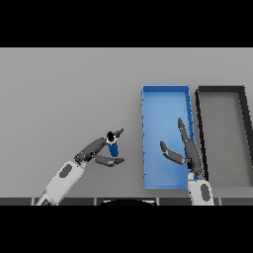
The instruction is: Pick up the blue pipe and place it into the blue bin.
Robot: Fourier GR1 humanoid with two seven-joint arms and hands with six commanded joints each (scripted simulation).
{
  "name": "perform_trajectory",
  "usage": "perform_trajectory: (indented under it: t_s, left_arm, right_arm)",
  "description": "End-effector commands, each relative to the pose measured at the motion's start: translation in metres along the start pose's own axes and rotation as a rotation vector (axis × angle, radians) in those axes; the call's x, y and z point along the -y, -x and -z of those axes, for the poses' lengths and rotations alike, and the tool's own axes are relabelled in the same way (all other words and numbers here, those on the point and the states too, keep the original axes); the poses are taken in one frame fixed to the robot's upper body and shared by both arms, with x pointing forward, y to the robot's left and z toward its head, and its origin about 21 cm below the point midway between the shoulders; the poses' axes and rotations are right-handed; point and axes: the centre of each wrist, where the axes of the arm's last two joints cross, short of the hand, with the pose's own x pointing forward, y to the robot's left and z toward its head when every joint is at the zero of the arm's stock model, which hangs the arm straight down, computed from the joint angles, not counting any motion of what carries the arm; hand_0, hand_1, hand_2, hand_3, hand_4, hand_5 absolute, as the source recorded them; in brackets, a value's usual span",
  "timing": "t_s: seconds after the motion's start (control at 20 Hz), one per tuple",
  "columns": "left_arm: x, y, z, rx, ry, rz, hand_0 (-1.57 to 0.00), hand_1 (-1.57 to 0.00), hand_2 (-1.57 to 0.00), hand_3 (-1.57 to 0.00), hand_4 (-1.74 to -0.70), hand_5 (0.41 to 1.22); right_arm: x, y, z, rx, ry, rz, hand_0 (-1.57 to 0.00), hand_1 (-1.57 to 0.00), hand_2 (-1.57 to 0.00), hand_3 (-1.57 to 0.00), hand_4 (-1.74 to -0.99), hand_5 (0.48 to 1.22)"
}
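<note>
In the head view, the blue pipe (113, 147) stands on the grey bench (69, 89), a little to the left of the blue bin (165, 90). It looks upright, with a dark top end. The left hand (101, 150) is at the pipe: its long fingers reach past the upper end of the pipe, and the thumb lies below the pipe, near its lower end. The fingers and thumb are still open on both sides of the pipe, so I judge that the hand is not yet pinching it.

The right hand (185, 150) hangs over the right part of the blue bin, with fingers straight and spread apart from the thumb, holding nothing. To the right of the blue bin, just beside it, is a dark bin (220, 89) with a grey floor.

The step in hand seems to be the grasp of the pipe. The next move calls for a secure hold, then a lift straight up and a carry to the right over the near wall of the blue bin. The right hand is in the way over the bin, so the pipe should go down in the free left part.
</note>
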Motion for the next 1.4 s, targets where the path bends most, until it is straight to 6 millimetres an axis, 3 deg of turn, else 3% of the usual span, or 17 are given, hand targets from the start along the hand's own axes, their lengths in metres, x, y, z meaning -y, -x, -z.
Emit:
perform_trajectory:
  t_s: [0.0, 0.15, 0.25, 0.3, 0.4, 0.5, 0.6, 0.75, 0.9, 1.35]
  left_arm:
    - [0.003, 0.000, 0.004, 0.013, 0.001, -0.013, 0.00, 0.00, 0.00, 0.00, -1.19, 0.513]
    - [0.007, -0.001, 0.013, 0.041, -0.018, -0.055, 0.00, -0.04, -0.11, -0.04, -1.27, 0.585]
    - [0.014, 0.001, 0.014, 0.035, -0.029, -0.070, -0.10, -0.26, -0.36, -0.22, -1.32, 0.651]
    - [0.015, 0.001, 0.016, 0.044, -0.036, -0.105, -0.29, -0.46, -0.54, -0.49, -1.34, 0.765]
    - [0.022, -0.001, 0.021, 0.049, -0.038, -0.111, -0.72, -0.86, -0.90, -0.88, -1.48, 0.929]
    - [0.028, 0.000, 0.020, 0.086, -0.004, -0.092, -1.02, -1.11, -1.14, -1.10, -1.57, 1.034]
    - [0.027, 0.002, 0.022, 0.111, -0.006, -0.076, -1.22, -1.28, -1.30, -1.22, -1.63, 1.101]
    - [0.031, -0.002, 0.024, 0.120, -0.029, -0.073, -1.39, -1.42, -1.43, -1.35, -1.68, 1.160]
    - [0.035, -0.022, 0.024, 0.212, -0.055, -0.084, -1.48, -1.49, -1.50, -1.42, -1.71, 1.190]
    - [0.035, -0.076, 0.034, 0.290, 0.001, -0.063, -1.56, -1.56, -1.56, -1.49, -1.74, 1.217]
  right_arm:
    - [-0.001, 0.001, 0.001, 0.001, -0.006, 0.016, 0.00, 0.00, 0.00, 0.00, -1.207, 0.607]
    - [0.002, 0.001, 0.001, -0.004, 0.009, 0.001, 0.00, 0.00, 0.00, 0.00, -1.196, 0.603]
    - [-0.004, 0.002, -0.001, 0.003, -0.003, 0.011, 0.00, 0.00, 0.00, 0.00, -1.198, 0.605]
    - [-0.002, 0.001, -0.001, -0.004, 0.003, 0.010, 0.00, 0.00, 0.00, 0.00, -1.199, 0.605]
    - [-0.001, 0.003, 0.001, -0.006, 0.004, 0.012, 0.00, 0.00, 0.00, 0.00, -1.198, 0.604]
    - [-0.002, 0.001, 0.005, -0.006, 0.003, 0.014, 0.00, 0.00, 0.00, 0.00, -1.196, 0.604]
    - [0.000, 0.001, 0.003, 0.012, 0.006, 0.010, 0.00, 0.00, 0.00, 0.00, -1.195, 0.603]
    - [-0.003, 0.001, 0.002, 0.001, -0.002, 0.023, 0.00, 0.00, 0.00, 0.00, -1.192, 0.602]
    - [0.001, 0.000, 0.004, 0.009, 0.006, 0.006, 0.00, 0.00, 0.00, 0.00, -1.187, 0.603]
    - [0.007, 0.002, -0.002, 0.028, 0.008, -0.010, 0.00, 0.00, 0.00, 0.00, -1.141, 0.603]
